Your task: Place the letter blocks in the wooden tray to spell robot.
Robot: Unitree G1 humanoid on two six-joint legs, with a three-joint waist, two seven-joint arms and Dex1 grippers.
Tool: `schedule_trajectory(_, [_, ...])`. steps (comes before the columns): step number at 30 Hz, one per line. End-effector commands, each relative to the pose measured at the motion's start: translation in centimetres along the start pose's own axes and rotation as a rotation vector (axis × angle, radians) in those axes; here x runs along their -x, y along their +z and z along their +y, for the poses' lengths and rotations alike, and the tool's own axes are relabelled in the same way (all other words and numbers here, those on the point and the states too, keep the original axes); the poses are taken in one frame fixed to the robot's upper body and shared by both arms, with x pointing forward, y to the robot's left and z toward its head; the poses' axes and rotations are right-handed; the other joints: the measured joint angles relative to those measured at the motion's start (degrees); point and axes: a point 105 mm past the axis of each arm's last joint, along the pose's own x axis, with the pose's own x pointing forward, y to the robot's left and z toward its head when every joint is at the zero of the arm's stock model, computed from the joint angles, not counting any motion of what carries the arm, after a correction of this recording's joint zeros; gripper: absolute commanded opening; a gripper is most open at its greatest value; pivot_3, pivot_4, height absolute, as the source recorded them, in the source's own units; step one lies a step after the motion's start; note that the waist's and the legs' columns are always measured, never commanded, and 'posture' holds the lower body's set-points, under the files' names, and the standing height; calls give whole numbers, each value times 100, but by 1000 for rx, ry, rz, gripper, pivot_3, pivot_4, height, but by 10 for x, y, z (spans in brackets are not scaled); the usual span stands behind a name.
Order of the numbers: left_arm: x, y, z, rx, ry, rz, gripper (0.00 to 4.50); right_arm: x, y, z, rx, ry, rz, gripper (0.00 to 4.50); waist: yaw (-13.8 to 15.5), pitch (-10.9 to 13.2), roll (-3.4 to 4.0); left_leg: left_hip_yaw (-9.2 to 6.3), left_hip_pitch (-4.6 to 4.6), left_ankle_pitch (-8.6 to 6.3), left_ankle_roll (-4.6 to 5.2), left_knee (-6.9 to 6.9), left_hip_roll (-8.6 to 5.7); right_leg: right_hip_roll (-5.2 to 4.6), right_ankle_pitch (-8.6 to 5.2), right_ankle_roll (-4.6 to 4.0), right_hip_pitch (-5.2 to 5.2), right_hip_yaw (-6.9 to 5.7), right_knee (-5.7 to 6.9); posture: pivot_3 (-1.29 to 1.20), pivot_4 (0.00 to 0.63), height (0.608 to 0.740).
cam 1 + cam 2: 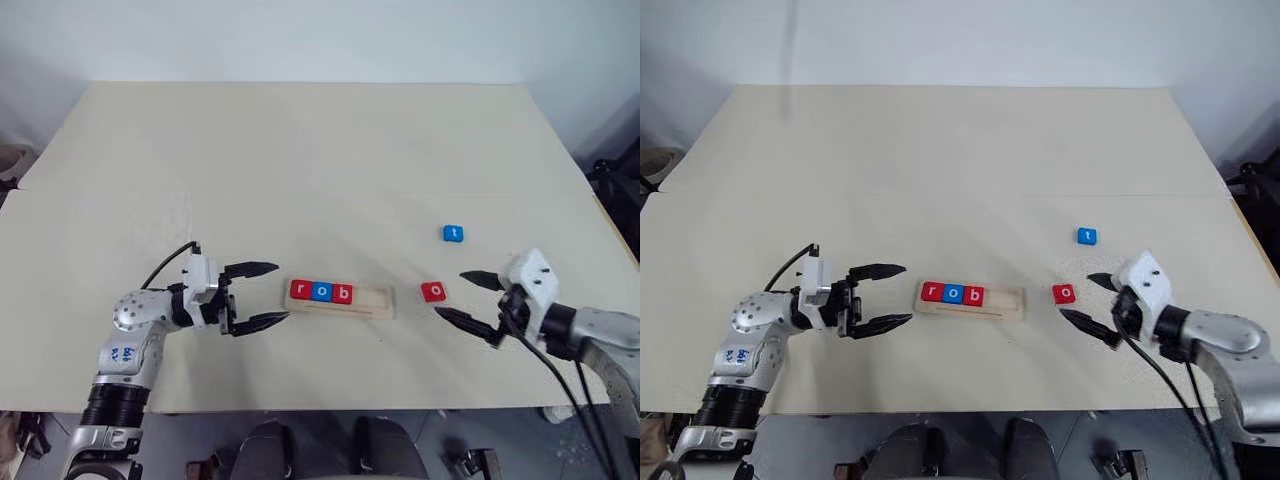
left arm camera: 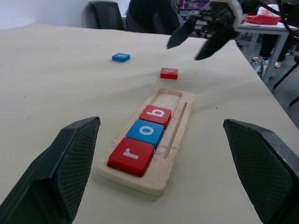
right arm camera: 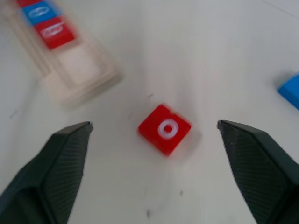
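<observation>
I am lining the wide-open, empty right gripper (image 1: 462, 297) on the red o (image 1: 433, 291) just beside the tray (image 1: 375, 301), while the left gripper (image 1: 262, 293) is waiting open and empty at the tray's other end.

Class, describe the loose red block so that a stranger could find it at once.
Start at the wooden tray holding r, o, b. Just past its empty end, a red block lies alone on the table, before the right gripper. It bears a white o; the other loose block is blue.

Wooden tray (image 1: 372, 301) holds r-o-b; red o (image 1: 433, 291), blue t (image 1: 453, 233) outside

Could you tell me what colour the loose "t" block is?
Blue, with a white letter; the "t" block shows best in the left eye view.
</observation>
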Motion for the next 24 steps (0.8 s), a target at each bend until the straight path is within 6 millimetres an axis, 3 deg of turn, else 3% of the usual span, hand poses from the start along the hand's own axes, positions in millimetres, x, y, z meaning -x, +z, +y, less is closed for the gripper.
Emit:
schedule_trajectory(1, [4,13,-2,-63,3,-16,4500,8,-6,-7,147,78,10,4477,-9,0,0,2,1,0,0,0,1,0,0,0,0,0,3,0,150,740])
schedule_trajectory(8, [0,20,-14,-78,-46,-17,4500,-10,-2,-35,237,194,2,4477,-26,1,1,1,9,2,-4,7,7,2,0,-1,0,5,11,0,150,740])
schedule_trajectory(17, [-7,26,-17,-91,-64,-22,4500,-33,-8,-45,246,350,90,4477,-16,2,4,4,3,3,-6,13,6,-1,0,-1,3,-3,9,0,150,740])
schedule_trajectory(20, [-7,27,-17,-96,-55,-23,4500,-41,-7,-46,264,365,78,3902,-22,3,4,3,2,4,-7,13,8,0,0,-1,2,-3,9,0,150,740])
schedule_trajectory(24, [-5,27,-17,-98,-43,-19,4500,-50,-5,-44,285,387,65,2588,-25,3,4,2,3,4,-7,13,8,0,0,-1,2,-3,10,0,150,740])
